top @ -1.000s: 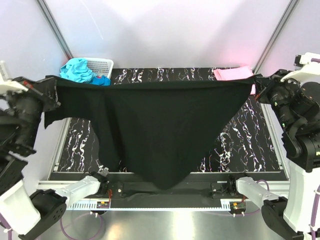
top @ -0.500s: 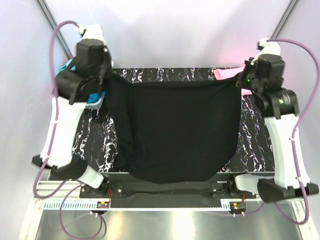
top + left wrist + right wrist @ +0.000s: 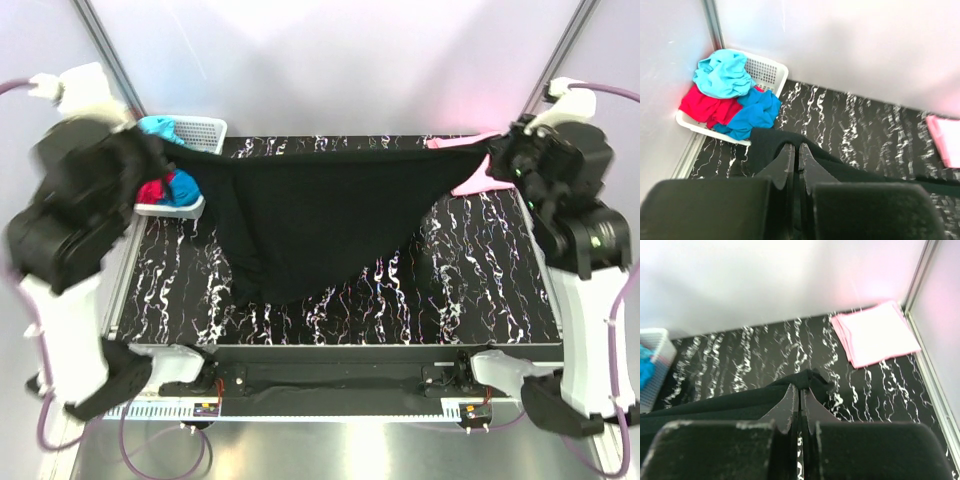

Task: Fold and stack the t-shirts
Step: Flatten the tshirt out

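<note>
Top view: a large black cloth t-shirt (image 3: 310,225) hangs stretched in the air btwn the two arms. Its top edge is taut and starts just beside the white plastic lattice basket (image 3: 205,128). The lower part sags to a point over the black white-veined tabletop (image 3: 480,290). The L gripper (image 3: 150,157) is blurred and sits just in front of the basket, at one shirt corner. The R gripper (image 3: 503,152) is well apart from the basket, at the opposite corner. A crumpled teal t-shirt (image 3: 160,127), a red t-shirt (image 3: 152,190) and a blue t-shirt (image 3: 183,187) lie in the basket. A flat pink t-shirt (image 3: 472,182) lies far from the basket, partly behind the R arm.

Left wrist view: L gripper (image 3: 796,150) has its jaws pressed together w/ black shirt (image 3: 765,142) cloth pinched btwn them. The basket (image 3: 767,72) is just beyond, w/ the teal (image 3: 722,75) on top and the red (image 3: 700,105) and blue (image 3: 752,112) under it. The pink (image 3: 945,140) is at the table's (image 3: 850,120) opposite end from the basket.

Right wrist view: R gripper (image 3: 801,390) is clamped tight on a bunched bit of the black shirt (image 3: 740,402), which runs off toward the basket (image 3: 660,347). The pink shirt (image 3: 875,332) is folded flat, well away from the basket.
</note>
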### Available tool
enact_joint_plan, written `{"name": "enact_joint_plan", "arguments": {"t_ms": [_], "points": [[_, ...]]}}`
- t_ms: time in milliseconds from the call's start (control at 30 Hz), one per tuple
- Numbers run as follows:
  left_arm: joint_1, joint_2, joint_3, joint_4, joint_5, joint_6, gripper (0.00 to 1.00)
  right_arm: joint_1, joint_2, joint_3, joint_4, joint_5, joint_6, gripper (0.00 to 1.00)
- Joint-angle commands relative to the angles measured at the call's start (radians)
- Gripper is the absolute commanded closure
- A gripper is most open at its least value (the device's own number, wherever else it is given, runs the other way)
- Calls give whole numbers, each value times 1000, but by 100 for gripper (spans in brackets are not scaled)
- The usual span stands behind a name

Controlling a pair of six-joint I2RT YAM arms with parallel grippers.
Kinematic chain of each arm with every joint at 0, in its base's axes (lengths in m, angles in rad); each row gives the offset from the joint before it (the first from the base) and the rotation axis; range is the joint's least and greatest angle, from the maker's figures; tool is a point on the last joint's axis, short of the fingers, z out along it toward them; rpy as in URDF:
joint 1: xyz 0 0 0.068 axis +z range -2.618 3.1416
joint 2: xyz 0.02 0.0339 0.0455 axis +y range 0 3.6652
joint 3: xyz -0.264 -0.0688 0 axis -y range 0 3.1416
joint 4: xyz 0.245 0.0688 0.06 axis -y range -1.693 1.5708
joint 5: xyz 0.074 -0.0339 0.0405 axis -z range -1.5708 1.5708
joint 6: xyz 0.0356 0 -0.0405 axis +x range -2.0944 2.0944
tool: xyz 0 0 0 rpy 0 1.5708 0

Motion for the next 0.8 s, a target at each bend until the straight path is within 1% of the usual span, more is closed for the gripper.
{"name": "enact_joint_plan", "arguments": {"t_ms": [0, 67, 200, 333, 400, 467, 500, 567, 633, 667, 700, 733, 767], "points": [[3, -116, -14, 3, -58, -16, 100, 3, -85, 45, 14, -3, -23, 100], [4, -166, -21, -3, -50, -17, 100, 3, -125, 45, 10, -12, -30, 100], [4, -219, -10, 14, -41, 4, 100, 3, -150, 87, -10, -34, -31, 100], [4, -179, 24, 16, -13, 4, 100, 3, -132, 119, -15, -45, -30, 100], [3, -133, 38, 14, -8, -3, 100, 1, -109, 127, -4, -39, -28, 100], [4, -61, 48, 14, -31, -6, 100, 1, -84, 109, 23, -14, -28, 100], [4, -33, 48, 16, -51, -11, 100, 1, -48, 101, 31, -6, -30, 100], [4, 80, 48, 17, -64, -16, 100, 1, -8, 51, 74, 17, -28, 100], [23, 170, 62, 20, -29, -48, 100, 1, 61, 1, 120, 33, -19, 100], [33, 265, 62, 26, -9, -66, 100, 1, 90, -55, 175, 55, -17, 100], [71, 319, 64, 29, 48, -110, 100, 0, 165, -77, 195, 66, -11, 100], [89, 432, 64, 32, 68, -138, 100, 0, 214, -94, 211, 76, 10, 100], [121, 497, 73, 31, 97, -185, 100, -2, 321, -118, 240, 89, 24, 100]]}}
